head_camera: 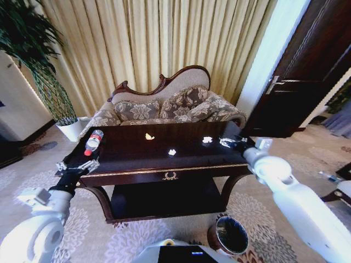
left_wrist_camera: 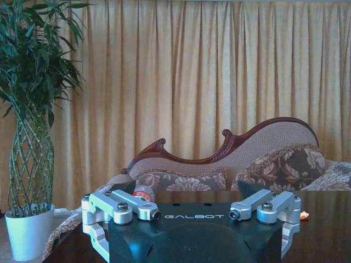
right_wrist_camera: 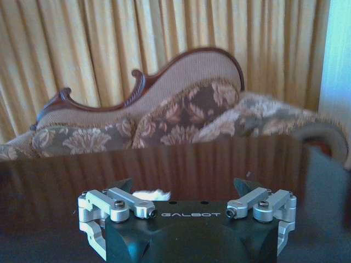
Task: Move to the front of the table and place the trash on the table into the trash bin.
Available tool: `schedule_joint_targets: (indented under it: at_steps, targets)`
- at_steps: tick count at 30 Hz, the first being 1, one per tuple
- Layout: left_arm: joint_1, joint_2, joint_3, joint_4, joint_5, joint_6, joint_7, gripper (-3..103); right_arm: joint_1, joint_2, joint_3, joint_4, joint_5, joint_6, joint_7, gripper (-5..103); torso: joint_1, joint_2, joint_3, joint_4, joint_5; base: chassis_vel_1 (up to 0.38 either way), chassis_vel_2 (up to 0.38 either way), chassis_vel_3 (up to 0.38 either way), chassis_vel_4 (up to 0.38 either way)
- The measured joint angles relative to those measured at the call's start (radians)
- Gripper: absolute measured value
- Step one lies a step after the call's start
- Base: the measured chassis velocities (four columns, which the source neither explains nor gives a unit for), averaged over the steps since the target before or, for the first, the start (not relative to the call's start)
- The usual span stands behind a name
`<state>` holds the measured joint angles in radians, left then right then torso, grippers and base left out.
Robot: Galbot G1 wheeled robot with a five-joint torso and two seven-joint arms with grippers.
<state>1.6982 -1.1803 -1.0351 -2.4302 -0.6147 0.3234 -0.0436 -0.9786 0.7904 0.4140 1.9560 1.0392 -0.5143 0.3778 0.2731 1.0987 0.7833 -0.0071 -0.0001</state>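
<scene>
Trash bin (head_camera: pixel 231 235) at six o'clock; both claws wide, left claw (head_camera: pixel 77 167) at nine, right claw (head_camera: pixel 231 143) at three beside white trash (head_camera: pixel 207 139) on the surface (head_camera: pixel 164 159).

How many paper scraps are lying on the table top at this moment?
3. A yellow-orange scrap lies toward the sofa side near the middle, a white scrap sits near the centre, and another white scrap lies just ahead of the right gripper. Others might hide behind the grippers.

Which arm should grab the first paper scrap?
Right, probably. The right gripper, open, hovers at the table's right end beside a white scrap. The left gripper sits at the left front corner, farther from any scrap.
</scene>
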Motion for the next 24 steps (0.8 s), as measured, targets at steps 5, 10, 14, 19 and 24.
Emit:
schedule_joint_targets:
  at_steps: [5,10,14,19,24]
  targets:
    - [0.001,0.0,0.006,0.0,0.0,0.001,-0.002,100,0.042,0.058,-0.074,-0.024,-0.007,-0.018,0.049,100,0.0,0.0,0.0,0.0001,0.0,0.0,0.0,0.0,0.0]
    - [0.005,0.0,0.005,-0.003,0.0,0.002,-0.003,100,0.065,0.1,-0.114,-0.047,-0.037,-0.022,0.058,100,0.0,0.0,0.0,0.0002,0.0,0.0,0.0,0.0,0.0]
    - [0.005,0.0,0.005,-0.006,0.0,0.002,-0.003,100,0.086,0.113,-0.126,-0.083,-0.065,-0.019,0.058,100,0.0,0.0,0.0,0.0,0.0,0.0,0.0,0.0,0.0]
    - [0.003,-0.002,0.005,-0.006,0.0,0.002,-0.003,100,0.098,0.112,-0.127,-0.098,-0.067,-0.017,0.058,100,0.0,0.0,0.0,0.0,0.0,0.0,0.0,0.0,0.0]
    - [0.001,-0.003,0.005,-0.007,0.0,0.002,-0.003,100,0.102,0.109,-0.13,-0.102,-0.067,-0.014,0.048,100,0.0,0.0,0.0,0.0,0.0,0.0,0.0,0.0,0.0]
